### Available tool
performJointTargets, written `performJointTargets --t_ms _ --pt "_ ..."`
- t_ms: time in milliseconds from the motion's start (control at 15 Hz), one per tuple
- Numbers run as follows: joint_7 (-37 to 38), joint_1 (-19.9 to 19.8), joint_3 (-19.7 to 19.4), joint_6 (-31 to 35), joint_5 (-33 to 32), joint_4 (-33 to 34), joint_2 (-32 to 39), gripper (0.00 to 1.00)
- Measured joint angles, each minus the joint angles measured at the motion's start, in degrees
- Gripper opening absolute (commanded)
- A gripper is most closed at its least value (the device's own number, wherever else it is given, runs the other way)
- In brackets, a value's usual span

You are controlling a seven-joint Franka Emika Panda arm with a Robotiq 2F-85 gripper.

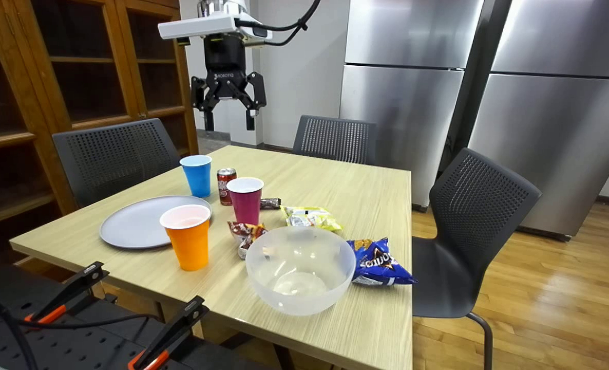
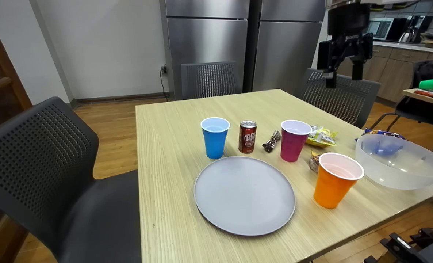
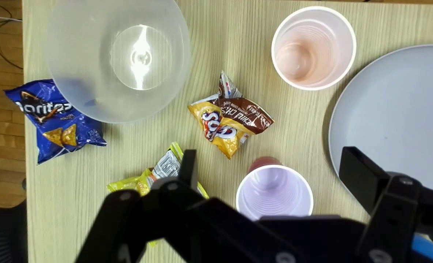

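1. Landmark: purple cup (image 1: 245, 201), upright on the table (image 1: 345, 182).
2. Gripper (image 1: 230, 123): released. The fingers are spread wide and raised well above the purple cup, which the wrist view frames between them.
3. Beside the purple cup: brown snack bag (image 3: 233, 117), yellow snack bag (image 1: 313, 219) and dark wrapped bar (image 2: 272, 141).
4. Near the purple cup: plate (image 2: 244, 197), soda can (image 2: 247, 138) and orange cup (image 2: 332, 186). Both can and cup are upright.
5. Farther from the purple cup: blue cup (image 2: 215, 141), upright; bowl (image 1: 299, 304); blue snack bag (image 3: 65, 126).
6. Well apart from the purple cup: chairs (image 1: 471, 198), refrigerators (image 1: 397, 110) and wooden cabinet (image 1: 55, 121).
7. Obstructions: the brown snack bag lies between the purple cup and the bowl. The wrapped bar lies between the purple cup and the soda can.
8. Hidden portions: in the wrist view, the gripper covers much of the yellow snack bag and the lower edge of the purple cup's rim. In an exterior view, the orange cup conceals part of the brown snack bag, and the bowl most of the blue snack bag.
9. Cut-off portions: the wrist view crops the bowl and the plate. Lettering on the wrapped bar is illegible.
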Motion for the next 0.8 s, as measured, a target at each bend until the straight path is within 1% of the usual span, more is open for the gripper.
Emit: performJointTargets --t_ms 400,800 --pt "4.55 0.72 0.06 3.94 -0.09 0.41 4.08 1.0" --pt "8.16 0.72 -0.02 5.31 -0.13 2.17 8.26 1.0"
